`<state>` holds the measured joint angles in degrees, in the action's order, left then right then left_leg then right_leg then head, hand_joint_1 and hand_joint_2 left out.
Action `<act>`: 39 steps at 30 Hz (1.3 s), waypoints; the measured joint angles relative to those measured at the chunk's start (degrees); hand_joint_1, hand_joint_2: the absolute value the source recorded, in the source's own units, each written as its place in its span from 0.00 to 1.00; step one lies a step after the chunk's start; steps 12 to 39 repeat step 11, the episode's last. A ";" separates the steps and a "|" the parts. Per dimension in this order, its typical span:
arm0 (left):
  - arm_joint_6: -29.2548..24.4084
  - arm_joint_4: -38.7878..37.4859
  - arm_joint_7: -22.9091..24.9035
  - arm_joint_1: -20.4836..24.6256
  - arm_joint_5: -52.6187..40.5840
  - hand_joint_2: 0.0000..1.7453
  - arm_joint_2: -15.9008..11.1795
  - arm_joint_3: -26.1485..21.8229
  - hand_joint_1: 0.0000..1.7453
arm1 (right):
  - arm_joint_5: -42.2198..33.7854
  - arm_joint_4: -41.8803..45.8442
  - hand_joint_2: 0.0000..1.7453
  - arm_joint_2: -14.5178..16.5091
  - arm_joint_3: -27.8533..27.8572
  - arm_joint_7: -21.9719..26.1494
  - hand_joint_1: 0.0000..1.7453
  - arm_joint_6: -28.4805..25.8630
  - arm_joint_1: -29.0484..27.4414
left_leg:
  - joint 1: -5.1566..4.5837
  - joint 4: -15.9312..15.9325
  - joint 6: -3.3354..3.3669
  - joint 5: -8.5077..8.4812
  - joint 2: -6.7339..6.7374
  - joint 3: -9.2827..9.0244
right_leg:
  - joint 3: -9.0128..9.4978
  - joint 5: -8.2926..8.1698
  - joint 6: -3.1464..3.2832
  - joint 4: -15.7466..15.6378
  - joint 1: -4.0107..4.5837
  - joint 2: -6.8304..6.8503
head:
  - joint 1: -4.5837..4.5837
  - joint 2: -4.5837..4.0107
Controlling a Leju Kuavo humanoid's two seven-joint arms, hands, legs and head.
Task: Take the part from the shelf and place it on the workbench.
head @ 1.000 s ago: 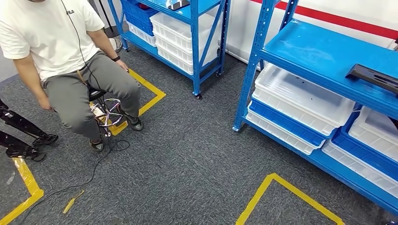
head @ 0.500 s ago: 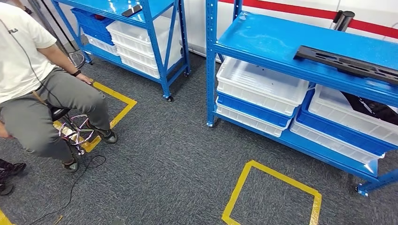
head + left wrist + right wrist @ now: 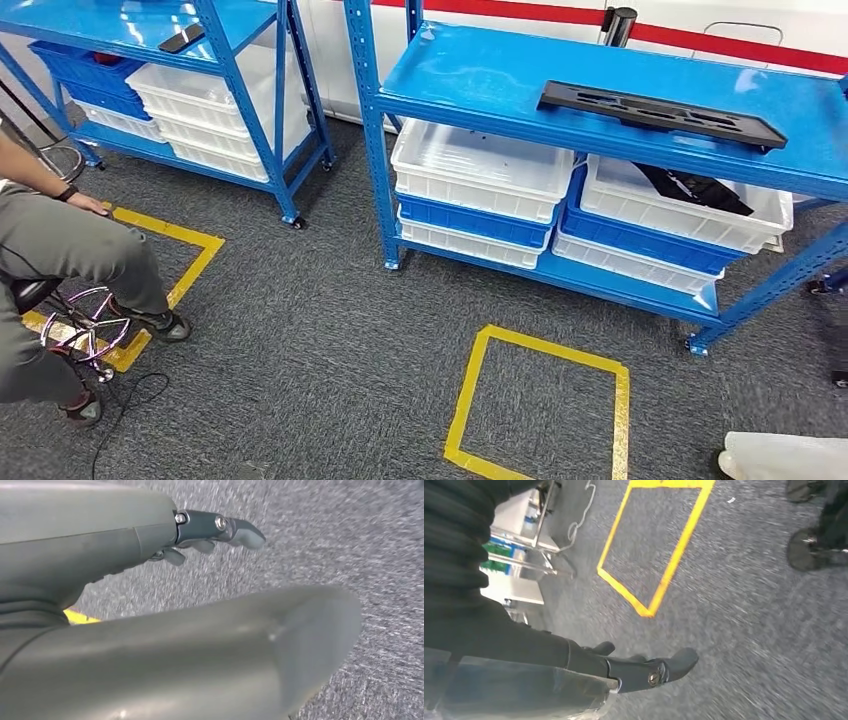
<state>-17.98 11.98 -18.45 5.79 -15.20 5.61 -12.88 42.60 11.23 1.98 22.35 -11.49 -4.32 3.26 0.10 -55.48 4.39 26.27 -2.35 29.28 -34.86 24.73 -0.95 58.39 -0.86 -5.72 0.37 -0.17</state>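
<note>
**Squaring up to the shelf**

While I face the blue shelf [image 3: 600, 95], the long black part [image 3: 660, 110] lies flat on its top level, well apart from me. Ahead on the carpet is a yellow floor square [image 3: 540, 405]. I should stop there, square-on. My left hand [image 3: 210, 530] and right hand [image 3: 644, 672] hang empty, fingers loosely apart.

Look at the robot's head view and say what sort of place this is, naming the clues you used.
Probably a workshop or storeroom set up for robot trials: blue steel shelving holding white plastic bins, a long black part on the top shelf, and yellow tape squares marked on grey carpet.
</note>
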 joint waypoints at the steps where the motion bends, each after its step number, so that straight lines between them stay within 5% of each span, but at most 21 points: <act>1: 0.01 0.00 0.07 0.09 -0.14 0.00 0.10 0.00 0.00 | 0.00 -0.01 1.00 -0.10 0.02 -0.10 0.00 0.01 0.07 | 0.08 0.78 0.11 -0.57 0.89 -0.27 | -1.36 1.28 0.27 2.52 0.23 1.66 | -0.23 0.00; 3: 0.01 -0.03 0.24 0.11 -0.31 0.00 0.26 -0.01 0.00 | 0.00 -0.01 1.00 -0.35 0.04 -0.25 0.00 0.02 0.25 | -0.35 0.94 0.21 -0.88 2.69 -0.15 | -4.73 4.56 0.68 9.44 0.11 4.33 | -0.59 0.00; 5: 0.02 -0.06 0.37 0.06 -0.34 0.00 0.45 -0.02 0.00 | 0.00 0.00 1.00 -0.61 0.07 -0.28 0.00 0.03 0.24 | -0.57 0.90 -0.01 -0.87 4.57 0.13 | -6.02 5.72 0.13 12.81 -0.32 5.17 | -0.62 0.00; 8: 0.02 -0.07 0.40 0.17 -0.34 0.00 0.66 -0.02 0.00 | 0.00 0.00 1.00 -0.90 0.10 -0.31 0.00 0.04 0.12 | -0.35 0.24 -0.89 -0.59 6.81 0.47 | -0.41 2.69 -1.64 3.76 -0.98 7.27 | -0.66 0.00; 9: 0.03 -0.05 0.40 0.21 -0.34 0.00 0.64 -0.02 0.00 | 0.00 0.01 1.00 -0.84 0.11 -0.31 0.00 0.04 0.21 | -0.40 -0.26 -1.39 -0.23 7.43 0.62 | 1.42 1.75 -1.87 0.55 -1.03 8.46 | -0.75 0.00; 11: 0.03 -0.04 0.39 0.27 -0.37 0.00 0.58 -0.02 0.00 | 0.01 0.01 1.00 -0.73 0.12 -0.31 0.00 0.05 0.45 | -0.55 -1.03 -2.16 0.46 8.30 0.80 | 2.71 1.16 -1.39 -1.73 -0.99 9.80 | -0.78 0.00; 39: 0.03 -0.04 0.39 0.27 -0.37 0.00 0.58 -0.02 0.00 | 0.01 0.01 1.00 -0.73 0.12 -0.31 0.00 0.05 0.45 | -0.55 -1.03 -2.16 0.46 8.30 0.80 | 2.71 1.16 -1.39 -1.73 -0.99 9.80 | -0.78 0.00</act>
